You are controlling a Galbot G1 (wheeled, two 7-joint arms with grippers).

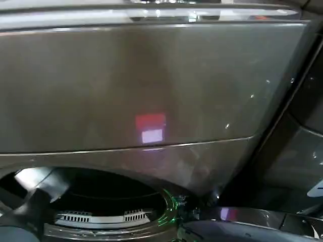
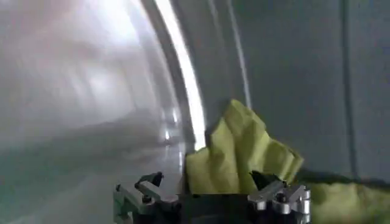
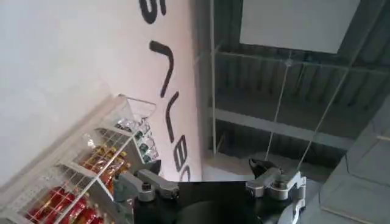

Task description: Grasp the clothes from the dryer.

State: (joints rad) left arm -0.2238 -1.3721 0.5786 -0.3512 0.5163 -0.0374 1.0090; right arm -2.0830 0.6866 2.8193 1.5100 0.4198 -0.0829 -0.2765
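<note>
Yellow-green clothes point(image 2: 241, 155) bunch up directly ahead of the left gripper point(image 2: 210, 195) inside the dryer point(image 1: 151, 85) drum, the fabric rising between its two spread fingers, which stand apart and pinch nothing. From the head camera, the dryer's bronze-grey front panel spreads overhead, its round porthole point(image 1: 108, 204) at about 7 o'clock, with the left arm point(image 1: 35, 201) reaching into it. Away from the machine, the right gripper point(image 3: 210, 182) points upward, fingers apart, with a wire rack point(image 3: 79, 182) of bottles at its 9 o'clock.
</note>
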